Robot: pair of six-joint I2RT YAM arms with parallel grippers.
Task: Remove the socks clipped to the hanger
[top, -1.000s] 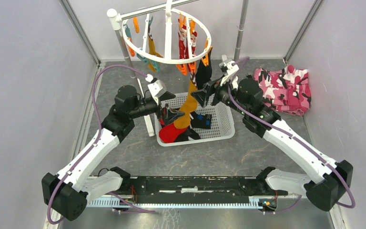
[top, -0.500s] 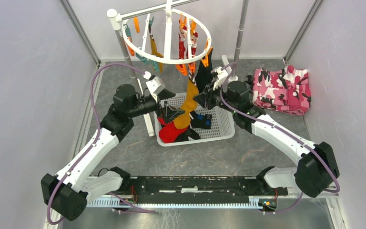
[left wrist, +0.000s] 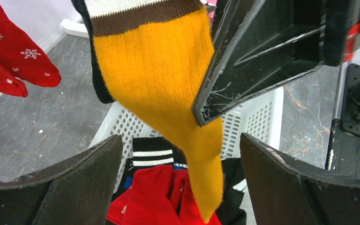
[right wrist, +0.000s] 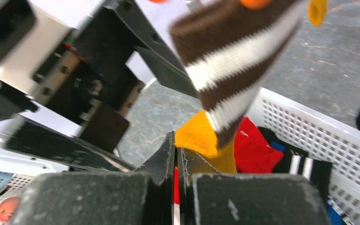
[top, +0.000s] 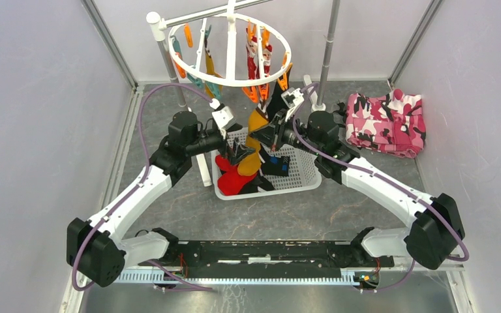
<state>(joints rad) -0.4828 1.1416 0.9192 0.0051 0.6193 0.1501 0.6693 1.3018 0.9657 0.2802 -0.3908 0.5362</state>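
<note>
The hanger (top: pixel 229 82), a white ring with orange and teal clips, hangs at the back with red (top: pixel 258 55), mustard and black (top: pixel 277 98) socks clipped on. A mustard-yellow sock (left wrist: pixel 159 75) with a brown and white striped cuff (right wrist: pixel 234 61) hangs down over the basket. My right gripper (top: pixel 265 134) (right wrist: pixel 176 140) is shut, its tips pinching this sock's yellow fabric (right wrist: pixel 199 136). My left gripper (top: pixel 238 153) (left wrist: pixel 180 140) stands wide open just below, with the sock's toe (left wrist: pixel 206 187) dangling between its fingers and touching neither.
A white perforated basket (top: pixel 306 176) (left wrist: pixel 262 117) under both grippers holds red (top: pixel 231 181) and black striped (top: pixel 274 164) socks. A pink camouflage cloth (top: pixel 388 124) lies at the right. Metal stand poles (top: pixel 169 65) (top: pixel 329 45) rise behind, and grey walls close in both sides.
My right gripper moved left to the yellow sock and closed on it, bunching its upper part. My left arm shifted right and forward, staying open under the sock.
</note>
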